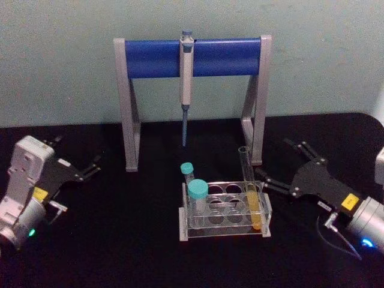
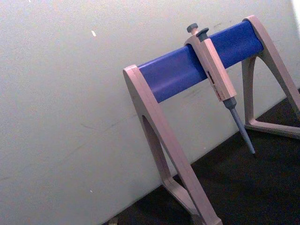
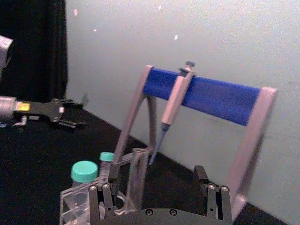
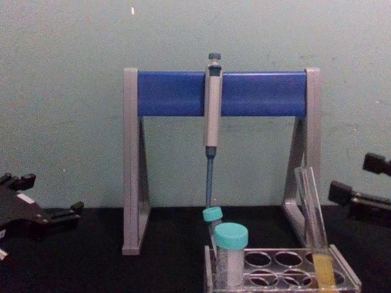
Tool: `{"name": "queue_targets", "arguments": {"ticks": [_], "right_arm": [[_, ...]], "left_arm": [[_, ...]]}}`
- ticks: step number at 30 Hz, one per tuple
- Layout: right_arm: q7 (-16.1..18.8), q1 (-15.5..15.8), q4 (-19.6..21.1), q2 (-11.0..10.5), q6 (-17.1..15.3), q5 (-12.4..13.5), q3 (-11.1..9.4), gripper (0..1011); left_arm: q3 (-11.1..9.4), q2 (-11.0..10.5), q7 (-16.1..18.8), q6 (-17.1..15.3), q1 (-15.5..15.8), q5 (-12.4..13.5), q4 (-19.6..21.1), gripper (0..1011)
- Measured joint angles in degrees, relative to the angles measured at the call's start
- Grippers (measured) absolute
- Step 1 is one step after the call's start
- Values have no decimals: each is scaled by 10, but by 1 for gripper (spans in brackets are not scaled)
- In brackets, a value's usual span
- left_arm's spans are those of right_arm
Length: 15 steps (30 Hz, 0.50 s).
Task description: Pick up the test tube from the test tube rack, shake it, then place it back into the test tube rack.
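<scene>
Test tube (image 1: pixel 251 186) w/ yellow-orange liquid stands tilted in test tube rack (image 1: pixel 223 234), right-end hole, rack mid-table toward the robot's edge. Right gripper (image 1: pixel 272 157) just beside rack's right side, jaws spread wide, empty, not touching the tube. Left gripper (image 1: pixel 84 151) parked by table's left edge, jaws apart, empty. Teal-capped tubes (image 1: pixel 197 191) occupy rack's left end.

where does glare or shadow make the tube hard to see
Head view: the tube has a clear top that fades into the black table, which swallows shadows; its yellow liquid stands out. Chest view: the glass blends with the grey stand leg behind; the rack catches pale highlights. Right wrist view: the tube looks dim and see-through, without glare.
</scene>
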<state>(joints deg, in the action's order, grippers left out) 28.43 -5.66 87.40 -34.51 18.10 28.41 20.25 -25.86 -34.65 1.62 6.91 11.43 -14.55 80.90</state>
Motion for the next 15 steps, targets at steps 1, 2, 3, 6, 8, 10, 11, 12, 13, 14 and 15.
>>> {"name": "queue_targets", "arguments": {"ticks": [1,2,3,6,8,10,11,12,13,14,15], "right_arm": [[4,-2,-1,1,-3,0,1,1000],[11,-6,-3,1,-9,-1,4,1000],[15,-8,-4,2,-12,-2,6,1000],[29,-17,-7,4,-26,-4,11,1000],[40,-24,-11,6,-36,-5,14,1000],[50,-32,-16,9,-47,-7,17,1000],[53,-35,-18,10,-51,-8,18,1000],[56,-38,-19,11,-54,-8,19,1000],[61,-44,-24,14,-62,-9,21,1000],[64,-47,-26,15,-65,-10,22,1000],[66,-50,-28,17,-69,-11,23,1000]], "left_arm": [[0,0,0,0,0,0,0,1001],[0,0,0,0,0,0,0,1001],[0,0,0,0,0,0,0,1001],[0,0,0,0,0,0,0,1001],[0,0,0,0,0,0,0,1001],[0,0,0,0,0,0,0,1001],[0,0,0,0,0,0,0,1001],[0,0,0,0,0,0,0,1001],[0,0,0,0,0,0,0,1001],[0,0,0,0,0,0,0,1001],[0,0,0,0,0,0,0,1001]]}}
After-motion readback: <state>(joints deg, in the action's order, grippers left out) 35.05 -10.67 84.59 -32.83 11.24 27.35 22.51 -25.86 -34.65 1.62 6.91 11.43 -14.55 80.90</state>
